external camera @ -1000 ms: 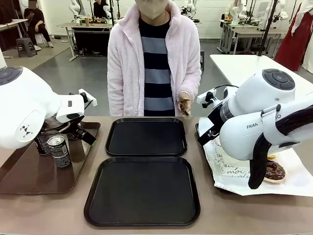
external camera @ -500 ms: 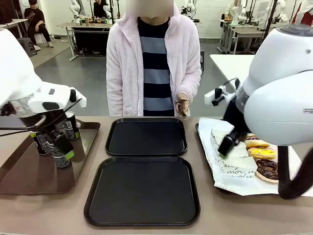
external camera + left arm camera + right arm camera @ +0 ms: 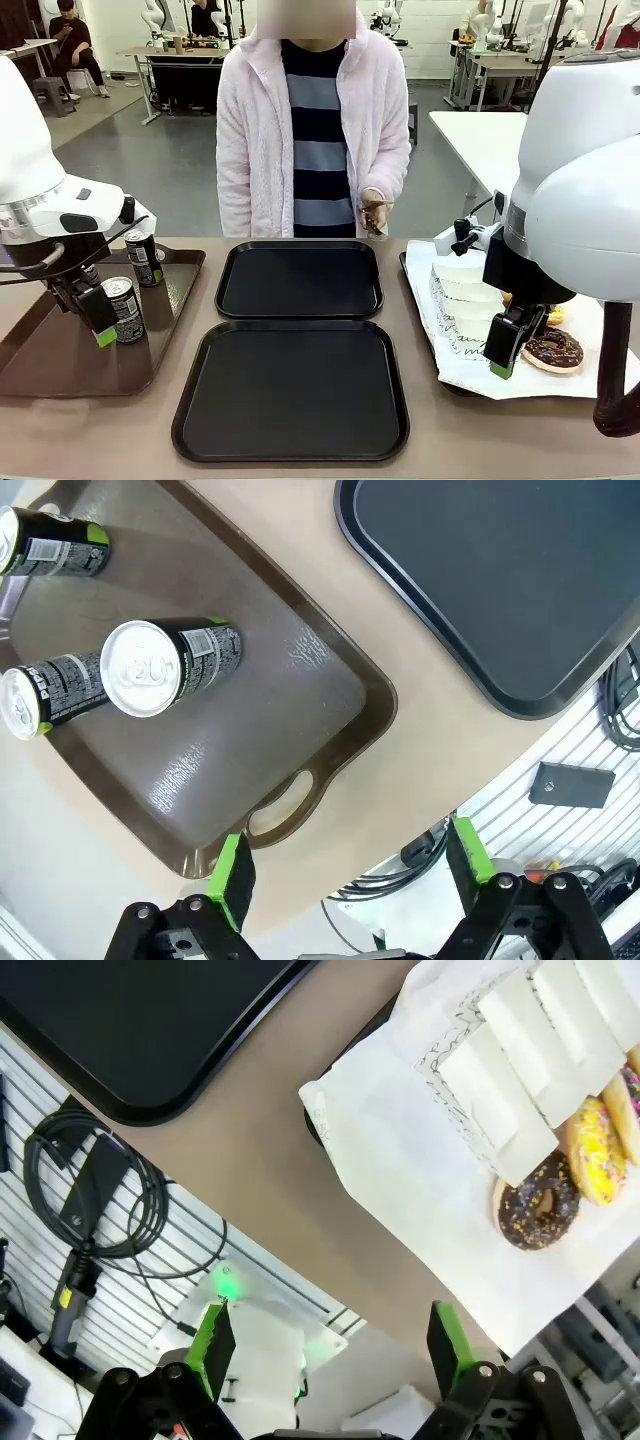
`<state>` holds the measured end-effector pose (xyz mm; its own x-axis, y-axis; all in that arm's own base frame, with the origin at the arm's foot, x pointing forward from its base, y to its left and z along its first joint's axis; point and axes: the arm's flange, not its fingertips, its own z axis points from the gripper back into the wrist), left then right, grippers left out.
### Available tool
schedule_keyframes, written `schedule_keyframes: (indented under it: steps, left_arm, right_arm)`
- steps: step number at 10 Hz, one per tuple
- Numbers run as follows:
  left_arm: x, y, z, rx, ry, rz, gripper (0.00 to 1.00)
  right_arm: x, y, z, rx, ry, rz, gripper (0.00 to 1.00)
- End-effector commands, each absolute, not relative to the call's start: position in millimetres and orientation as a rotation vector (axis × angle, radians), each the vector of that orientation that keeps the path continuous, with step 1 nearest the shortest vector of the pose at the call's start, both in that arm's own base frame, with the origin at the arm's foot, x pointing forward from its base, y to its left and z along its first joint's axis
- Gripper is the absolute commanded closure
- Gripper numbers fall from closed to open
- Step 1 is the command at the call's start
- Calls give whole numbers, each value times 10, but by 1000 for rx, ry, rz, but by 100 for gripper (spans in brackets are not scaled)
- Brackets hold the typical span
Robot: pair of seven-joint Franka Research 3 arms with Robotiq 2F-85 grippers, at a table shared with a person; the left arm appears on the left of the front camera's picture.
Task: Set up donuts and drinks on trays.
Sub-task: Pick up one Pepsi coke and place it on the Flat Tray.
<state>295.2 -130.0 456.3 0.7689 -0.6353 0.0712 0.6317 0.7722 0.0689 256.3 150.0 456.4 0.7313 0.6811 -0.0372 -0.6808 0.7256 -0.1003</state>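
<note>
Tan table (image 3: 430,432), lab room with more benches behind. Two black trays (image 3: 292,390) mid-table. Three cans (image 3: 170,665) upright on brown tray (image 3: 60,370) at left. Donuts (image 3: 537,1205) on papered tray (image 3: 470,375) at right, at least three glazed tops showing. Left gripper (image 3: 348,858) and right gripper (image 3: 330,1338) both have jaws apart, gripping nothing.

behind the tan table (image 3: 100,430) a grey floor (image 3: 170,170) runs to a white wall (image 3: 115,20). a white table (image 3: 490,140) stands right of the tan table; work tables (image 3: 185,52) and a stool (image 3: 45,95) stand far behind it.
</note>
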Motion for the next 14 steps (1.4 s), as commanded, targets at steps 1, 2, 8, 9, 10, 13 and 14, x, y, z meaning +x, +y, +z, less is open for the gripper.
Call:
schedule_keyframes:
  steps: [1, 2, 8, 9, 10, 13, 14]
  left_arm:
    - [2958, -1331, 4539, 18, -88, -699, 0]
    - [2952, -1300, 4563, 42, -92, -688, 0]
    - [3276, 183, 5033, -1030, -244, -380, 0]
    - [3326, 461, 5034, -1154, -255, -349, 0]
    - [3307, 721, 4999, -1225, -273, -303, 0]
    - [3195, 1483, 4789, -1328, -329, -149, 0]
    - [3189, 1696, 4702, -1360, -336, -116, 0]
  right_arm:
    - [2587, 1511, 4571, -109, -20, 743, 0]
    - [2563, 1500, 4564, -110, -2, 751, 0]
    - [2912, -431, 4459, 866, -325, 460, 0]
    - [2852, -711, 4417, 1007, -373, 436, 0]
    - [2770, -1002, 4372, 1104, -423, 406, 0]
    - [2438, -1816, 4124, 1294, -451, 319, 0]
    - [2332, -1989, 4056, 1297, -436, 262, 0]
